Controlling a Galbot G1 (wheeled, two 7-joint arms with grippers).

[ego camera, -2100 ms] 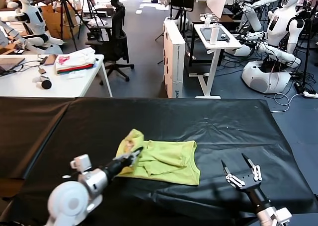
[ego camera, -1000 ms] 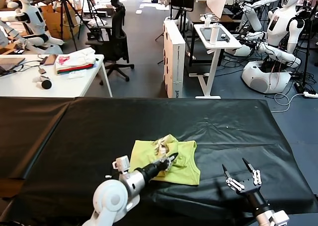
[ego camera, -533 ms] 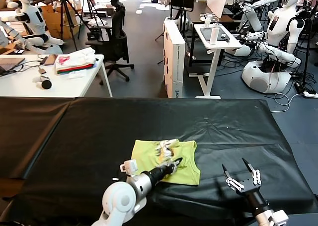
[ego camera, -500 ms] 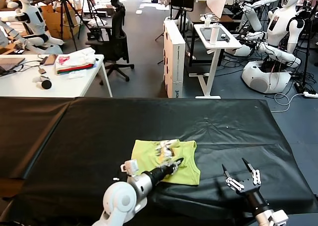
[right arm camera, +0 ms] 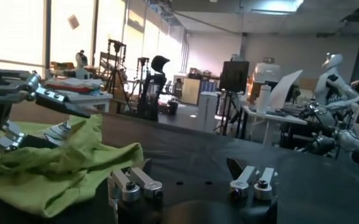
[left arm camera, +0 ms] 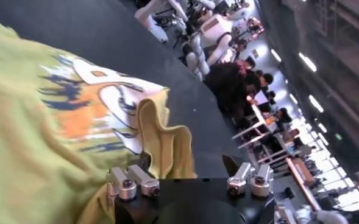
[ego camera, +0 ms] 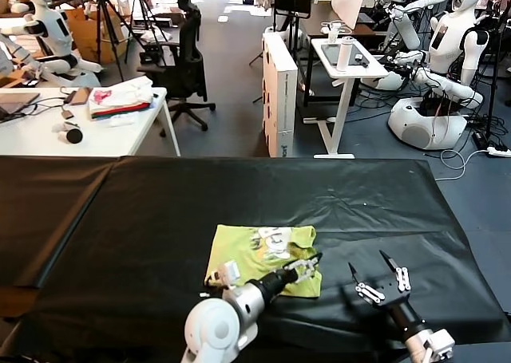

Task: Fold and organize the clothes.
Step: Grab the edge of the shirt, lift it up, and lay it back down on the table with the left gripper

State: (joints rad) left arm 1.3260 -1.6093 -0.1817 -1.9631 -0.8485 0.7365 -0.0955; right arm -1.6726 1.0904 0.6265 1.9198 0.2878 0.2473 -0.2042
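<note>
A black cloth-covered table [ego camera: 120,219] fills the lower half of the head view. Near its front edge lies the folded lime yellow-green cotton T-shirt [ego camera: 247,255], its printed patch up. The left gripper [ego camera: 307,265] rests over its right hem, fingers spread, holding nothing; its arm hides the near edge. The right gripper [ego camera: 374,274] hovers just beside, open and empty.

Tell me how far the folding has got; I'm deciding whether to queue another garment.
Done: the T-shirt lies doubled into a rough rectangle on the black table, print facing up.
In hand: nothing; the left gripper stands open over its right edge.
Left: that edge is rumpled, so more folding and tidying. The right gripper waits open beside it.
</note>
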